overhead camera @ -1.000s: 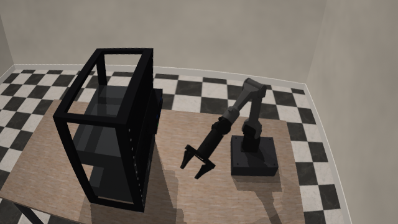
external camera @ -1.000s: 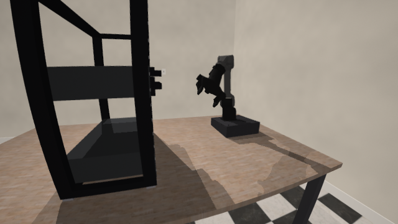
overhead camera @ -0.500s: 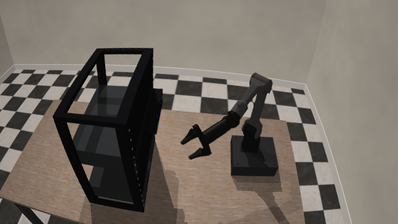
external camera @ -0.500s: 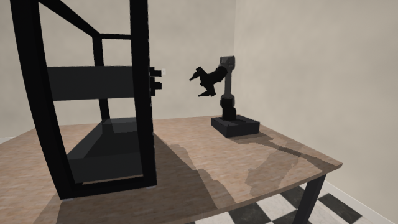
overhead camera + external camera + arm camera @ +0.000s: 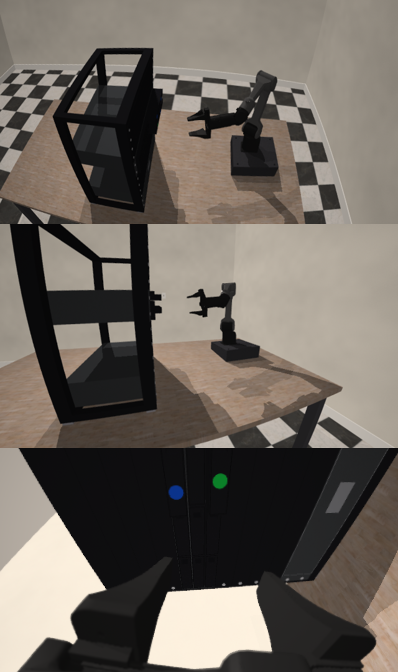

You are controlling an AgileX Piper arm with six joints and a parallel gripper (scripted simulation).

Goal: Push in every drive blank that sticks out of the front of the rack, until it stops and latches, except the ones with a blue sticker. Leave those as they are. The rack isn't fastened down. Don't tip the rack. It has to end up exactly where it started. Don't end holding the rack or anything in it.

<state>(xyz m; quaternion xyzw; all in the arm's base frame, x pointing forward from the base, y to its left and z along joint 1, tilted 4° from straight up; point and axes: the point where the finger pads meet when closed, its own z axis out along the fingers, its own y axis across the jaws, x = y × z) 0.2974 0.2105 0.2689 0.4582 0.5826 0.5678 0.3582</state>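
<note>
Gaping fully, tool [image 5: 195, 305] empty, apart from rack [image 5: 141, 317].

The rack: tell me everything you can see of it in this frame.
The rack is a tall, open, black frame of square posts, seemingly metal, standing upright on the wooden table. Dark shelves sit inside. Two blanks stick out of its front; the wrist view shows a blue sticker and a green one. The gripper, jaws open, faces it without touching.

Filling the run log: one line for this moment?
gripper: open, empty | aimed at rack front, apart | blue sticker, green sticker in wrist view
</note>
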